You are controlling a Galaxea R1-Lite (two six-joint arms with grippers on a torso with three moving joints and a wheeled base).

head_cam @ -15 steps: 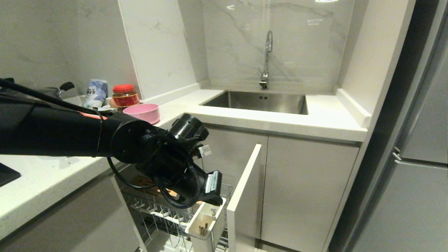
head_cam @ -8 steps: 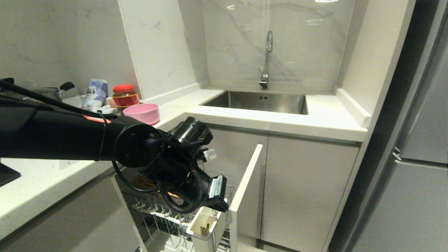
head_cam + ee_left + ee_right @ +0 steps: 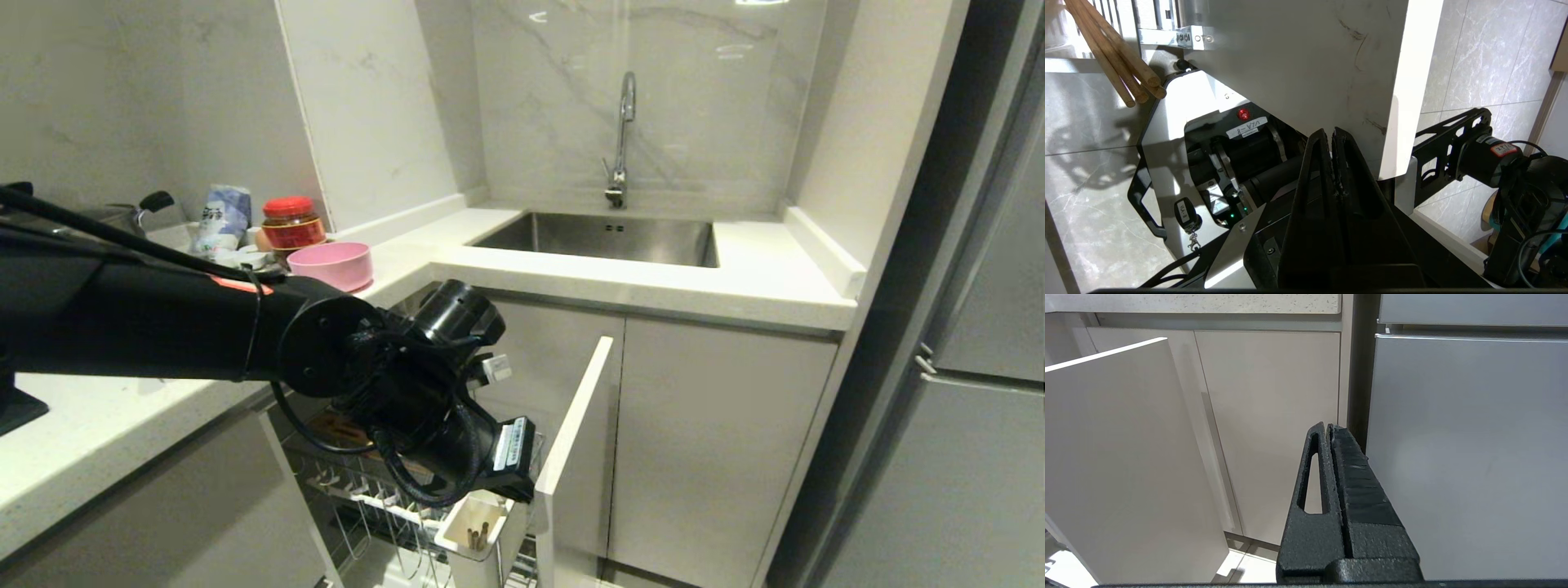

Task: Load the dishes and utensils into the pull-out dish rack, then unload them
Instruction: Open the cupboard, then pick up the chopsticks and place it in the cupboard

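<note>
Hovering shut left claw (image 3: pixel 1331 136) over rack (image 3: pixel 384 506).

Pink bowl (image 3: pixel 331 265) sits on counter; chopsticks (image 3: pixel 476 536) stand in pulled-out rack (image 3: pixel 384 498).

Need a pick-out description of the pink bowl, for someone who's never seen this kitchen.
Start at the steel sink set in the white countertop and follow the counter to the corner on its left. The matte pink round bowl sits there near the counter's front edge, right in front of a red-lidded jar. It is the only pink thing and the only open, empty vessel in that cluster.
</note>
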